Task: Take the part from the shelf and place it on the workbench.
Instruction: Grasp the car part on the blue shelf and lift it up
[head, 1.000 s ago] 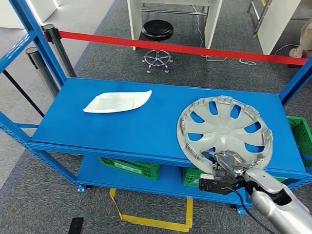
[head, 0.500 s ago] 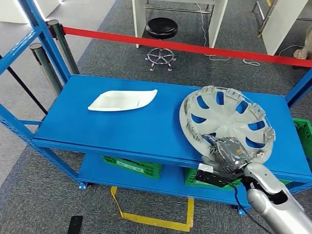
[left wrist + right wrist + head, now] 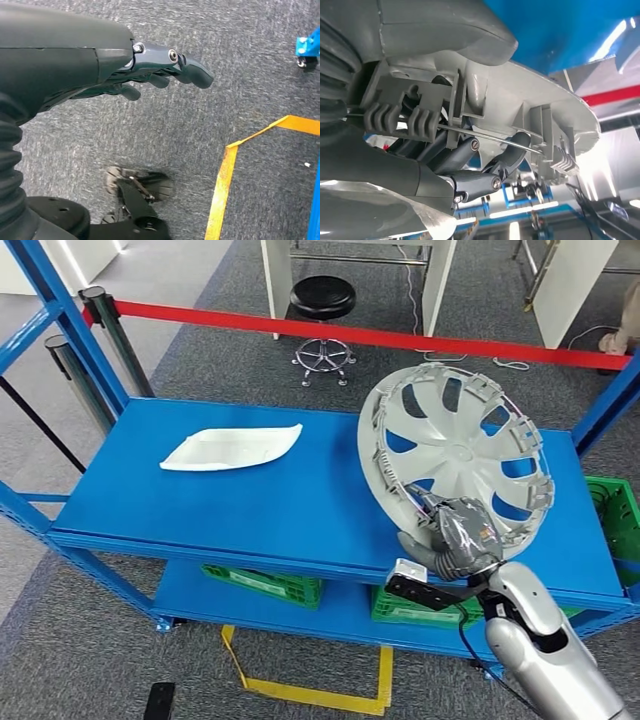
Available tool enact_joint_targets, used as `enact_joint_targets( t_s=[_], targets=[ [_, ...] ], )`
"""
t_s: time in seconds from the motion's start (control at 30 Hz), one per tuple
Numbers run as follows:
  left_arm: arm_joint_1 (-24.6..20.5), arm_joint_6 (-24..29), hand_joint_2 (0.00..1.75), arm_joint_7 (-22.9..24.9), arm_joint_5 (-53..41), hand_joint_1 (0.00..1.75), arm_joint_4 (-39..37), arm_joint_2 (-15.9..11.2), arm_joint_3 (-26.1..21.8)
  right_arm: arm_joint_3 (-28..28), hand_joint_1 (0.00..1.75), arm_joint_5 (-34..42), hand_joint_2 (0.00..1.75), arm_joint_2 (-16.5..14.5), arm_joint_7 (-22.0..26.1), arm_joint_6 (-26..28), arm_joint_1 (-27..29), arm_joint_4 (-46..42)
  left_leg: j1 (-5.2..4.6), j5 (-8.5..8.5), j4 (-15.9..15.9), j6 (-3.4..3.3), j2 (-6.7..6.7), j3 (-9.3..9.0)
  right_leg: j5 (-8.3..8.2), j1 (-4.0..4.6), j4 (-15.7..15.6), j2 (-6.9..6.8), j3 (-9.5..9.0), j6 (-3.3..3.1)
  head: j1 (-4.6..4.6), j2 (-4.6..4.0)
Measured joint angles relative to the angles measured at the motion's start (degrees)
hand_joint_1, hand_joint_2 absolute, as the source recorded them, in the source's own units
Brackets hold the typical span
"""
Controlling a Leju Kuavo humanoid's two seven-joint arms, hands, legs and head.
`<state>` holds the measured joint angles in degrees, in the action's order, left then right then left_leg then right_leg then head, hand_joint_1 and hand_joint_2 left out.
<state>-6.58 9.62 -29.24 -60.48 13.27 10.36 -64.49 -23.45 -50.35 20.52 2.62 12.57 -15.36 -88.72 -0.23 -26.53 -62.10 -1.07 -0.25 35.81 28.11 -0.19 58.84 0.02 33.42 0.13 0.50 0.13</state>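
Right hand (image 3: 458, 540) grips the hubcap (image 3: 453, 455) by its near rim, fingers (image 3: 508, 160) hooked inside. Hubcap is tilted up, far rim raised above the shelf (image 3: 249, 510) near its right front edge. Left hand (image 3: 151, 75) hangs empty, fingers loosely extended.

The blue shelf (image 3: 317, 510) bears a white curved panel (image 3: 230, 448) at nine o'clock; the grey hubcap (image 3: 453, 455) tilts above its three o'clock side, contact unclear.

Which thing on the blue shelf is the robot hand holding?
The round grey wheel cover, tilted up in the right robot hand. The flat white part lies untouched.
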Motion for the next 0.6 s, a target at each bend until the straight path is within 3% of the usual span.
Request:
enact_joint_targets(
  t_s=[0.03, 0.17, 0.23, 0.3, 0.33, 0.37, 0.4, 0.47, 0.5, 0.53, 0.6],
  targets=[
    [0.0, 0.0, 1.75, 0.0, -0.1, 0.0, 0.0, 0.0, 0.0, 0.2, 1.75, -0.3, 1.75, -0.2, 0.2, 0.8, 0.0, -0.1, -0.14, 0.33, 1.8, -0.16, 0.02, -0.67, 0.02, 0.07, 0.0, -0.03, 0.12, 0.15, 0.03, 0.0],
    [-0.1, 0.0, 1.75, 0.1, -0.3, 0.0, 0.0, 0.3, 0.1, 0.8, 1.75, -2.9, 1.75, -1.4, 0.9, 4.9, 0.2, -1.1, -0.02, 0.4, 3.3, -0.48, 0.04, -1.07, 0.6, -0.06, 0.5, -0.12, 0.85, 1.15, 0.07, 0.0],
    [-0.3, 0.0, 1.75, 0.2, -0.6, 0.0, 0.0, 0.5, 0.2, 1.2, 1.75, -4.5, 1.75, -1.9, 1.3, 7.1, 0.4, -1.8, 0.27, 0.67, 3.7, -0.85, 0.08, -1.27, 3.17, -0.18, 4.8, -0.09, 3.03, 1.62, 0.2, 0.0],
    [-0.5, 0.1, 1.75, 0.3, -0.8, 0.0, 0.0, 0.7, 0.3, 1.4, 1.75, -5.9, 1.75, -2.4, 1.8, 8.9, 0.6, -2.2, 0.31, 0.69, 3.7, -1.0, 0.07, -1.26, 6.32, -0.37, 12.5, -0.08, 6.7, 2.06, 0.27, 0.0],
    [-0.5, 0.1, 1.75, 0.4, -0.9, 0.0, 0.0, 0.7, 0.3, 1.5, 1.75, -6.4, 1.75, -2.6, 2.0, 9.6, 0.8, -2.4, 0.33, 0.67, 3.7, -1.01, 0.07, -1.28, 6.95, -0.49, 15.3, -0.08, 8.2, 2.27, 0.26, 0.0],
    [-0.5, 0.1, 1.75, 0.6, -0.9, 0.0, 0.0, 0.8, 0.3, 1.6, 1.75, -6.7, 1.75, -2.8, 2.2, 10.1, 0.9, -2.5, 0.38, 0.62, 3.7, -0.97, 0.07, -1.33, 6.46, -0.6, 16.0, -0.09, 8.8, 2.47, 0.26, 0.0],
    [-0.5, 0.2, 1.75, 0.7, -1.0, 0.0, 0.0, 0.8, 0.4, 1.7, 1.75, -6.9, 1.75, -3.0, 2.4, 10.4, 0.9, -2.8, 0.47, 0.55, 3.7, -0.86, 0.07, -1.41, 4.9, -0.75, 14.5, -0.11, 8.24, 2.63, 0.27, 0.0],
    [-0.6, 0.3, 1.75, 0.9, -1.1, 0.0, 0.0, 0.9, 0.4, 1.9, 1.75, -7.0, 1.75, -3.3, 2.7, 10.8, 0.9, -3.2, 0.62, 0.3, 3.6, -0.45, 0.03, -1.61, 0.82, -1.1, 6.8, -0.16, 4.7, 2.93, 0.29, 0.0],
    [-0.6, 0.3, 1.75, 1.0, -1.1, 0.0, 0.0, 0.9, 0.5, 1.9, 1.75, -7.0, 1.75, -3.5, 3.0, 11.0, 0.9, -3.4, 0.56, 0.17, 3.4, -0.16, -0.01, -1.59, -0.35, -1.18, 3.3, -0.11, 2.87, 2.89, 0.33, 0.0],
    [-0.7, 0.3, 1.75, 1.0, -1.2, 0.0, 0.0, 0.9, 0.5, 2.0, 1.75, -6.8, 1.75, -3.8, 3.3, 11.5, 0.9, -3.5, 0.46, 0.14, 3.3, 0.18, -0.05, -1.5, -0.81, -1.19, 1.1, -0.07, 1.72, 2.72, 0.33, 0.0],
    [-0.7, 0.3, 1.75, 1.1, -1.3, 0.0, 0.0, 0.9, 0.6, 2.0, 1.75, -6.5, 1.75, -4.5, 4.1, 12.9, 1.1, -3.9, 0.3, 0.21, 3.1, 0.76, -0.09, -1.26, -0.63, -1.01, 0.1, 0.1, 1.14, 1.99, 0.31, 0.0]
  ],
)
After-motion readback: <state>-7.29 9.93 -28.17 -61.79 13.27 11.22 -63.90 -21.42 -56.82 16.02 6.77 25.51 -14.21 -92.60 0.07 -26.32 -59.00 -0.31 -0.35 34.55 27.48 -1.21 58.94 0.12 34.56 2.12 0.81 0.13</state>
